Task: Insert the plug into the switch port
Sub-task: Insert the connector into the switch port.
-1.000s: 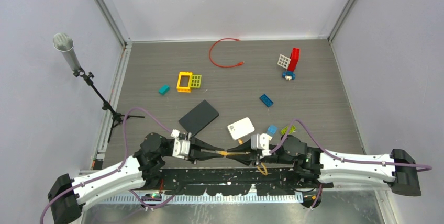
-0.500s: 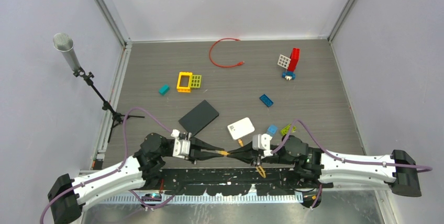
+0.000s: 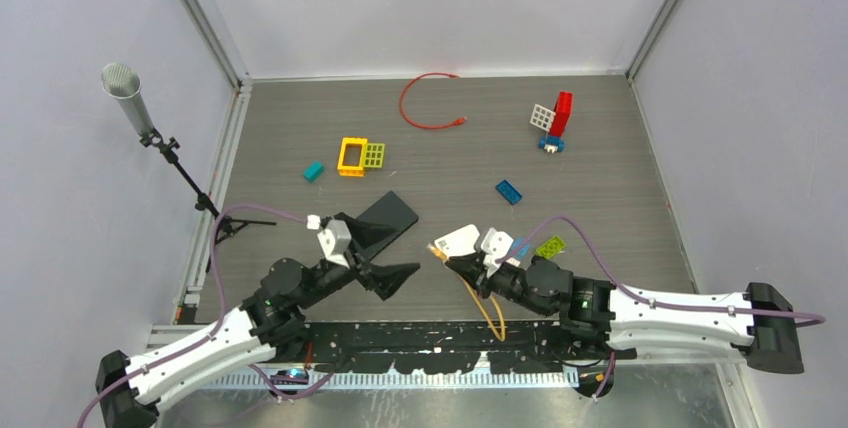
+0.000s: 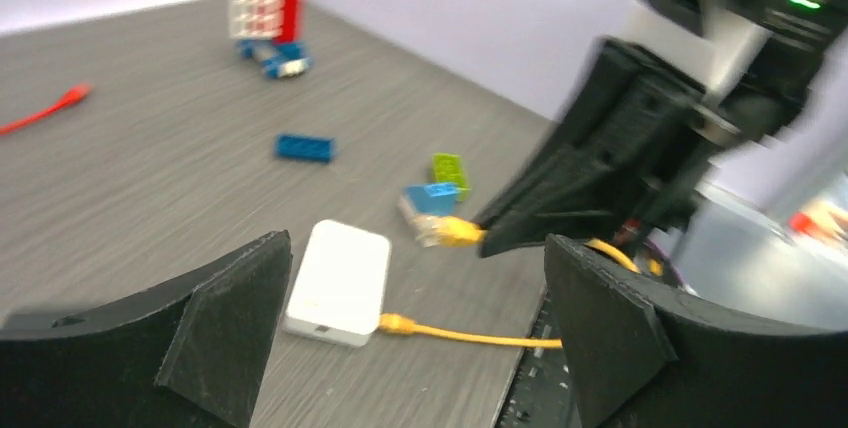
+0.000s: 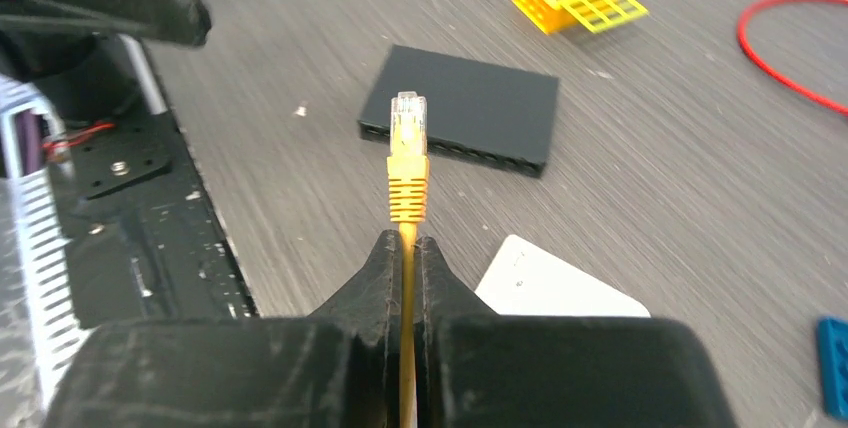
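Observation:
My right gripper (image 3: 449, 257) (image 5: 405, 240) is shut on the yellow cable (image 3: 486, 306) just behind its plug (image 3: 437, 248) (image 5: 407, 118). The plug sticks out past the fingertips, held above the table, and points toward the black switch (image 3: 392, 210) (image 5: 465, 108). The switch's row of ports faces the plug in the right wrist view. The cable's other end sits in a white box (image 3: 462, 239) (image 4: 340, 276) (image 5: 555, 286). My left gripper (image 3: 385, 254) (image 4: 415, 248) stands open and empty beside the switch, one finger over its near corner.
Loose bricks lie on the table: blue (image 3: 509, 191), green (image 3: 549, 246), teal (image 3: 314, 171), and a yellow frame (image 3: 360, 155). A red cable (image 3: 425, 108) and a red and white brick tower (image 3: 555, 120) are at the back. A microphone stand (image 3: 165, 143) stands at the left.
My left gripper let go of the yellow cable, opened wide and pulled back left toward the switch. My right gripper closed on the cable and carried the plug down toward the white box.

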Robot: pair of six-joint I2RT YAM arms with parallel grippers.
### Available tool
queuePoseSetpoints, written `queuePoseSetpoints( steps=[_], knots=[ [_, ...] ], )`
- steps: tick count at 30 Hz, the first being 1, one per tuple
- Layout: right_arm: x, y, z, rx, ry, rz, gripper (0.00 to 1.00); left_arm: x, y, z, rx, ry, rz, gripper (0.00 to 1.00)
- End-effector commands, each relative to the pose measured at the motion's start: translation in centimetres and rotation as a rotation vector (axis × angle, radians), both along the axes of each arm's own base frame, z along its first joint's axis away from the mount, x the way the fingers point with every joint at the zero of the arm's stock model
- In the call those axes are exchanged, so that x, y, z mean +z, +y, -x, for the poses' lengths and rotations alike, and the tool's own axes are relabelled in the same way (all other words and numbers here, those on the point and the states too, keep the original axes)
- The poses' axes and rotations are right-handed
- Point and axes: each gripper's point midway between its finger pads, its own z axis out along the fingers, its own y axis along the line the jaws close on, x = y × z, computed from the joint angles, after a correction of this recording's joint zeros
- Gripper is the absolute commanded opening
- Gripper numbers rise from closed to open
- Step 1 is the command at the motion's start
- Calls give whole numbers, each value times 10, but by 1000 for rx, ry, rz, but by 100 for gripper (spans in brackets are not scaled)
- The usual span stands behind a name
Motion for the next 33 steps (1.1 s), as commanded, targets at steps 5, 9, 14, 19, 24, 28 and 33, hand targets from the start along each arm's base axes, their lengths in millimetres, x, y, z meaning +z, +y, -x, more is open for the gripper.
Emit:
queuePoseSetpoints(
  steps=[5, 9, 14, 19, 24, 28, 33],
  knots=[
    [-6, 7, -26, -195, 135, 26, 0, -67, 72, -90, 669, 482, -246, 99],
    [-32, 31, -26, -191, 207, 113, 0, -111, 96, -119, 780, 710, -322, 93],
    [-58, 62, -20, -145, 279, 148, 1, -130, 129, -154, 918, 772, -322, 93],
    [-79, 84, -18, -111, 313, 179, 1, -145, 132, -172, 950, 761, -389, 94],
    [-101, 97, -21, -101, 302, 240, 0, -162, 124, -175, 904, 769, -409, 94],
    [-111, 106, -20, -77, 296, 242, 0, -175, 122, -171, 887, 790, -420, 94],
    [-124, 109, -23, -86, 280, 226, 0, -191, 121, -165, 873, 828, -435, 93]
  ],
)
